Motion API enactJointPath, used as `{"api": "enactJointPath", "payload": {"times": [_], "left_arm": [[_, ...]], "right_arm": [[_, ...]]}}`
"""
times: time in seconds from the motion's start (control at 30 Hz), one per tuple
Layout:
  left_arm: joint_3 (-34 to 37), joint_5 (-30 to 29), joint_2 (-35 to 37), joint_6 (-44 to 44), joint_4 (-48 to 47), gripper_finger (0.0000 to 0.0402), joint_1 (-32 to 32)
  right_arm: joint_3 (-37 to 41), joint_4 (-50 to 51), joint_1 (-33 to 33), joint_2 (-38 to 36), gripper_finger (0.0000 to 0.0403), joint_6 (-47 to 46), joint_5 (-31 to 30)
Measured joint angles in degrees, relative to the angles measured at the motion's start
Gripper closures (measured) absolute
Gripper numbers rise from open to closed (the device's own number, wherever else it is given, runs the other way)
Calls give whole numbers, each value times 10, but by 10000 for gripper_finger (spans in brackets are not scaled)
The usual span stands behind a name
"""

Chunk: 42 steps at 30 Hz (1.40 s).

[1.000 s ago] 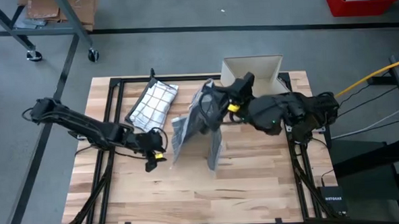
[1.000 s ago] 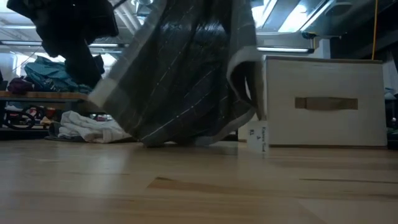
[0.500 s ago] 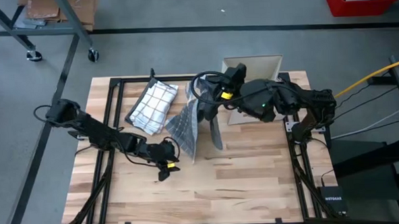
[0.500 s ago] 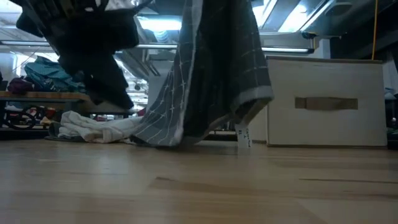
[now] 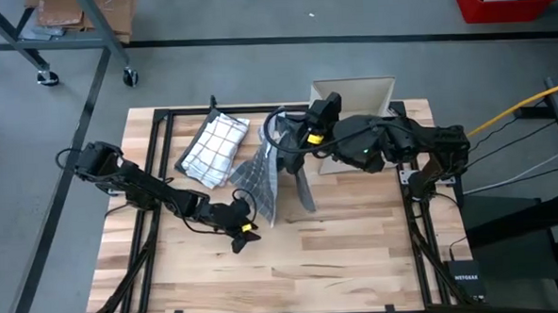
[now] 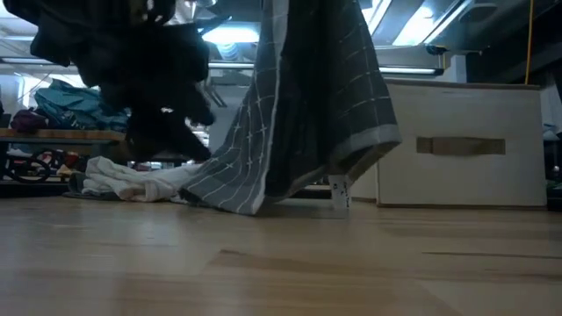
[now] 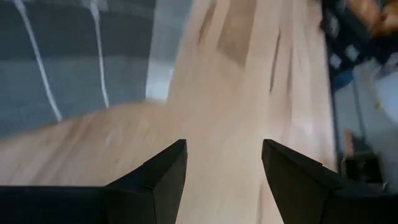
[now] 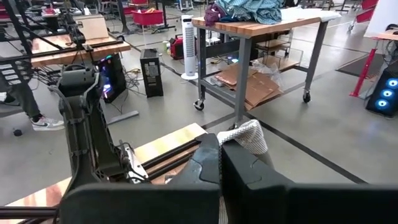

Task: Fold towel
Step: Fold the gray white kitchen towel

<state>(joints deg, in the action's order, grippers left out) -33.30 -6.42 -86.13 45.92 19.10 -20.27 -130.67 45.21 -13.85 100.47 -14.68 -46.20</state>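
A dark grey towel with thin white lines (image 5: 266,176) hangs from my right gripper (image 5: 295,135), which is shut on it above the table's middle. In the low view the grey towel (image 6: 303,105) reaches down to about the tabletop at its lower edge (image 6: 228,200). My left gripper (image 5: 243,235) stands open low over the wood, just near and left of that lower edge. The left wrist view shows the left gripper (image 7: 224,165) with bare table between its fingers and the towel (image 7: 62,62) ahead. My right gripper pinches a bunched bit of the towel's upper end (image 8: 249,134) between its shut fingers; a tuft of cloth sticks out past them. The fingers come roughly level from the table's right side. The towel hangs slack below them, fanning out toward the table.
A white checked towel (image 5: 212,145) lies folded at the far left of the table. A white box (image 5: 357,101) stands at the far edge behind my right arm. Bare wood (image 5: 340,258) fills the near half of the table.
My left gripper has gone down and toward the table's right and near edges, up to the towel's lower edge, rolling a little and staying open. My right gripper has shifted slightly toward the left edge; the hanging towel has swung with it and drawn narrower.
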Motion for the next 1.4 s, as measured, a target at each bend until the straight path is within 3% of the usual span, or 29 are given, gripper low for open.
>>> {"api": "enactJointPath", "payload": {"times": [0.33,0.67,0.87,1.17,1.4], "left_arm": [[0,-165,0,53,59,201,1],[0,-179,0,52,88,201,5],[0,-201,0,98,80,201,12],[0,-200,0,105,80,201,-3],[0,-201,0,94,81,201,-4]], "right_arm": [[0,-35,4,12,402,0,-18],[0,-86,24,45,402,0,-16],[1,-100,23,52,402,0,-13],[1,-196,24,53,402,47,-17],[1,-263,23,53,402,80,24]]}}
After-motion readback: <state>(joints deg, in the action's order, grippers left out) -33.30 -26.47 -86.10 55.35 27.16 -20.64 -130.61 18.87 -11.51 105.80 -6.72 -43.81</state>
